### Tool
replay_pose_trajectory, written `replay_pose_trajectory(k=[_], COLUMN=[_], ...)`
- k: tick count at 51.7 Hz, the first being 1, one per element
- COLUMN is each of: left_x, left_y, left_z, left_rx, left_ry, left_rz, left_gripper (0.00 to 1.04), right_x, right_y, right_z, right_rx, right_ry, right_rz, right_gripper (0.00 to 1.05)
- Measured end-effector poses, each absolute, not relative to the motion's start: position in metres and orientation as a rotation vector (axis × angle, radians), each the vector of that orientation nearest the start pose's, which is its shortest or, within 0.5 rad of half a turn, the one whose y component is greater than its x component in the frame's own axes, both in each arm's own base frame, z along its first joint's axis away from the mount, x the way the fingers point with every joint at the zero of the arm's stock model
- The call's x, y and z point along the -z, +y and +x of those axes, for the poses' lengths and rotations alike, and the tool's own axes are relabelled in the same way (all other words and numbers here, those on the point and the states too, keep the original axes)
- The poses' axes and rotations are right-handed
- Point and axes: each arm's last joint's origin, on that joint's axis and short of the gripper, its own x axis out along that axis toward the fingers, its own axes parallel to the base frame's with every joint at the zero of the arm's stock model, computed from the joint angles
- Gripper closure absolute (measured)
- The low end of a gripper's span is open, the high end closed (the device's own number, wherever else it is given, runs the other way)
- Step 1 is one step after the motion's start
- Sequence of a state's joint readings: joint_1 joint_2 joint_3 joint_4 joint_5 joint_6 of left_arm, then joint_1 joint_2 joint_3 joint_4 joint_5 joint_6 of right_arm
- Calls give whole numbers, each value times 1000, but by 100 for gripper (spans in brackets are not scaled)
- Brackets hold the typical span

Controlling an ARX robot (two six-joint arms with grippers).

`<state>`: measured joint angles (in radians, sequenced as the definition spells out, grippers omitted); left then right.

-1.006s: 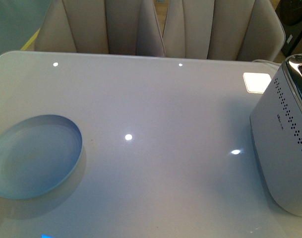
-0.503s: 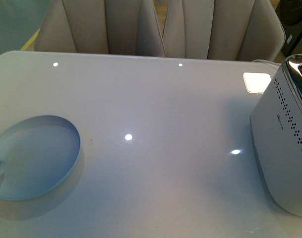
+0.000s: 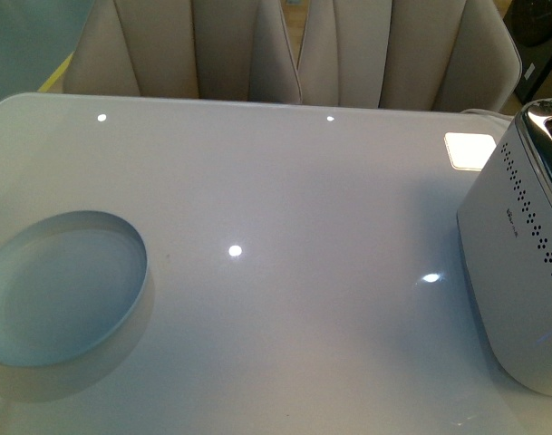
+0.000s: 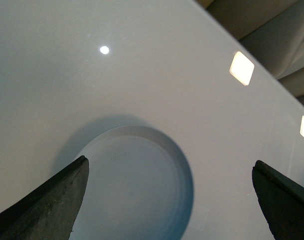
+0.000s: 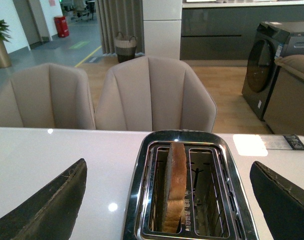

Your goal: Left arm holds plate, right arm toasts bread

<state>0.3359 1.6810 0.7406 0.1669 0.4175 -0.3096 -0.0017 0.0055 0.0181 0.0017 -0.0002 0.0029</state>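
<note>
The pale blue plate (image 3: pixel 141 258) lies flat and bare on the white table at the front left. In the left wrist view the plate (image 4: pixel 184 172) sits below my left gripper (image 4: pixel 170 162), which hangs open above it; one black finger (image 4: pixel 52 200) is over the plate's edge and the other is well off to its side. The bread (image 5: pixel 175 187) stands upright in one slot of the chrome-topped toaster (image 5: pixel 137 200), the other slot empty. My right gripper (image 5: pixel 168 164) hovers open above the toaster, its fingers wide on either side. Neither arm shows in the front view.
The white toaster (image 3: pixel 520 263) fills the table's right edge. Beige chairs (image 3: pixel 285 50) stand close behind the table's far edge. A bright square patch (image 3: pixel 469 149) lies on the table near the toaster's back.
The black tip of my left gripper, at the plate's left edge in the earlier front views, has left the picture. The plate slid slightly left and now lies still.
</note>
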Motion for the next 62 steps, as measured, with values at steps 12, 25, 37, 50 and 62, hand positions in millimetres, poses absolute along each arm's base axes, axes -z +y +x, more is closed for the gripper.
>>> replay_pose_trajectory(k=[12,25,37,50,62], left_x=[-197,-226,-206,-187,-179], left_y=[47,5,1,0,0], left_z=[296,296,241,202,177], left_rx=[59,25,-1,-2,-2], left_ry=[611,274,-9,5,10], left_rz=[-571,-310,-48,-19,-15], left_gripper=[7,22,63,102,102], right_x=[-169,-169,-169,-169,-169], right_y=[0,0,0,0,0], right_z=[97,97,97,97,97], right_rx=[2,2,2,2,2], right_ry=[-14,-14,-14,-14,-14], right_rz=[3,3,3,3,3], right_gripper=[9,9,9,9,9])
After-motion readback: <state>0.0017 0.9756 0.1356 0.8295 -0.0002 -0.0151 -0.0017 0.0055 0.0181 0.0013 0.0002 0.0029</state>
